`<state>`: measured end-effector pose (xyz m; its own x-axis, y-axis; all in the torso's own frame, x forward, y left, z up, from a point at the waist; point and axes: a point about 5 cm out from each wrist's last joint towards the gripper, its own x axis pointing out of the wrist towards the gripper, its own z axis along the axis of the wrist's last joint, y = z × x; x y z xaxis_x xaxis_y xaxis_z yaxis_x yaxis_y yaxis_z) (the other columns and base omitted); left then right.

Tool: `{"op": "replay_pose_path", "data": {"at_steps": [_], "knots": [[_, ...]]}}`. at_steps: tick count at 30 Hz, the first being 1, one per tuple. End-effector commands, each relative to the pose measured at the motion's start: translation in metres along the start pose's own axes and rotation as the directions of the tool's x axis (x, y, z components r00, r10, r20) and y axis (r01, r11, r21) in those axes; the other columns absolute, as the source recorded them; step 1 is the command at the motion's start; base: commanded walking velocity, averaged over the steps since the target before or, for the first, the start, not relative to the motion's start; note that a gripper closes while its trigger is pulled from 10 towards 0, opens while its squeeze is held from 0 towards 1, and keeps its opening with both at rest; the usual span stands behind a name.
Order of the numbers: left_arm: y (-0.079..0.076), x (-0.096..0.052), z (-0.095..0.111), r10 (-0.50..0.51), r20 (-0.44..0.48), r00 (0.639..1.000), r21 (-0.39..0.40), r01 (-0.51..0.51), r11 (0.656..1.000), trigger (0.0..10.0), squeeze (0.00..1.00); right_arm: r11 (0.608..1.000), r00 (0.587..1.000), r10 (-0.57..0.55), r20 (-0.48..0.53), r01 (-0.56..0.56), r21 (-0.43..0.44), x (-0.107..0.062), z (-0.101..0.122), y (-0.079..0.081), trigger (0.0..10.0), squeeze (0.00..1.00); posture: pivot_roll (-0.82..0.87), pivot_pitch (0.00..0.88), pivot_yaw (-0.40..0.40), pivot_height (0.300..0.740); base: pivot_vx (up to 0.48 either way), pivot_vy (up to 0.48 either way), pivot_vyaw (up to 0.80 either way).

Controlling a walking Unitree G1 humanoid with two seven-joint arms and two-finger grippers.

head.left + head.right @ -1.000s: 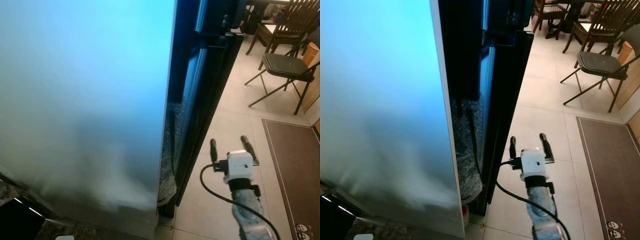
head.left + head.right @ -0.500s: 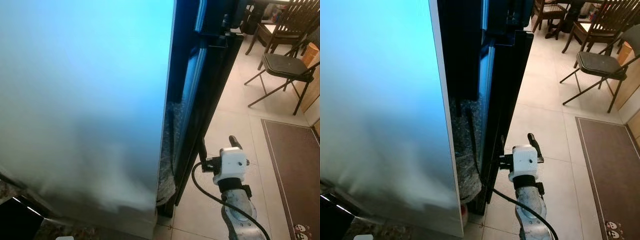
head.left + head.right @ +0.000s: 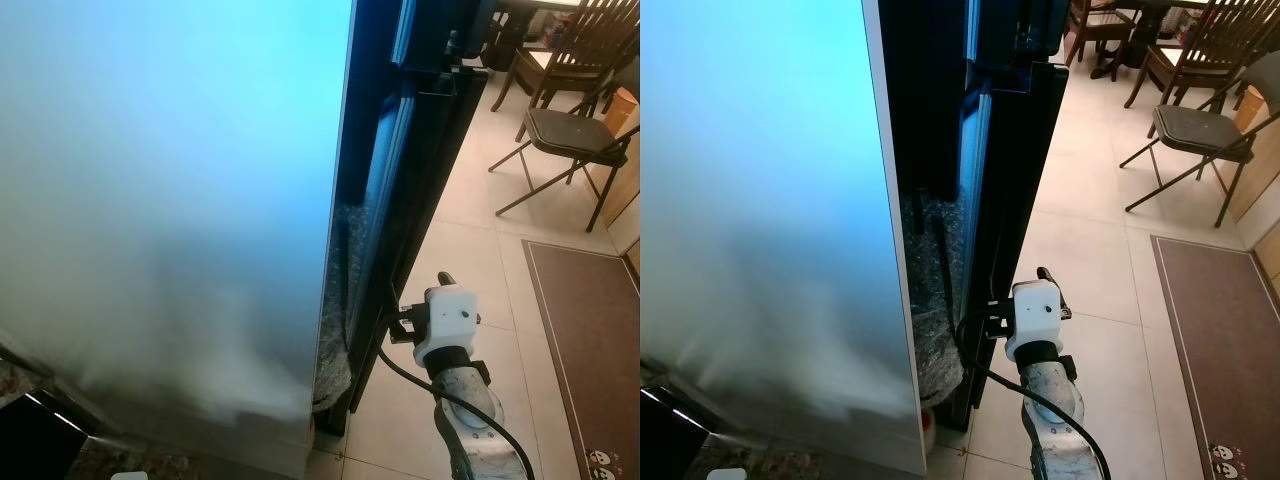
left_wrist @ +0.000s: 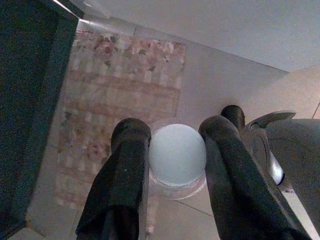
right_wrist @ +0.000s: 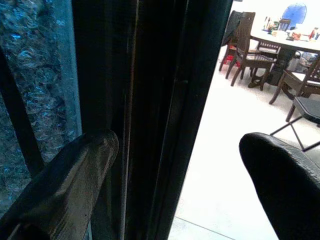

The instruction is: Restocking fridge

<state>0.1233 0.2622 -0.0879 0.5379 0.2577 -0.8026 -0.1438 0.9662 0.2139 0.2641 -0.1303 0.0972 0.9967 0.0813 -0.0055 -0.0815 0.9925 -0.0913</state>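
Observation:
The fridge stands close on my left, its pale side panel lit blue and its black door ajar beside it. My right gripper is open low at the door's free edge. In the right wrist view the door edge runs between the two fingers, one on the inner side and one on the outer side. My left gripper hangs low and is shut on a clear round container with a pale round end facing the camera.
A black folding chair and wooden dining chairs stand on the tiled floor at the far right. A brown mat lies along the right. A dining table is beyond. A floral rug lies under the left gripper.
My right gripper has moved left from open floor to the door's edge, and its left finger has slipped behind that edge. The fridge and chairs have stayed put.

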Motion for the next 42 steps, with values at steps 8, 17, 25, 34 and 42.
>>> {"op": "replay_pose_path", "data": {"at_steps": [8, 17, 25, 34, 42], "knots": [[0.000, -0.001, -0.002, 0.010, -0.002, 1.000, -0.006, -0.010, 1.000, 10.0, 0.00, 1.000, 1.000, 0.004, -0.001, -0.004, 0.008, 0.000, 0.006, 0.000, 10.0, 0.00, 0.08, 0.000, -0.046, 0.740, 0.000, 0.000, 0.00], [-0.004, 0.000, -0.002, 0.011, -0.007, 1.000, -0.035, -0.012, 0.999, 10.0, 0.00, 0.975, 0.975, 0.220, -0.039, -0.219, 0.022, -0.002, 0.004, 0.033, 10.0, 0.00, 0.08, 0.000, -0.067, 0.740, 0.000, 0.000, 0.00], [-0.005, 0.000, -0.002, 0.012, -0.007, 1.000, -0.038, -0.012, 0.999, 10.0, 0.00, 0.967, 0.966, 0.253, -0.042, -0.252, 0.028, -0.001, 0.005, 0.037, 10.0, 0.00, 0.09, 0.000, -0.073, 0.740, 0.000, 0.000, 0.00], [-0.006, 0.000, -0.002, 0.011, -0.008, 1.000, -0.040, -0.011, 0.999, 10.0, 0.00, 0.985, 0.985, 0.174, -0.010, -0.174, 0.015, 0.006, 0.013, 0.023, 10.0, 0.00, 0.08, 0.000, -0.076, 0.740, 0.000, 0.000, 0.00], [-0.007, 0.000, -0.002, 0.013, -0.007, 1.000, -0.044, -0.013, 0.999, 10.0, 0.00, 0.985, 0.985, 0.169, 0.015, -0.169, 0.010, 0.010, 0.017, 0.023, 10.0, 0.00, 0.09, 0.000, -0.078, 0.740, 0.000, 0.000, 0.00]]}}
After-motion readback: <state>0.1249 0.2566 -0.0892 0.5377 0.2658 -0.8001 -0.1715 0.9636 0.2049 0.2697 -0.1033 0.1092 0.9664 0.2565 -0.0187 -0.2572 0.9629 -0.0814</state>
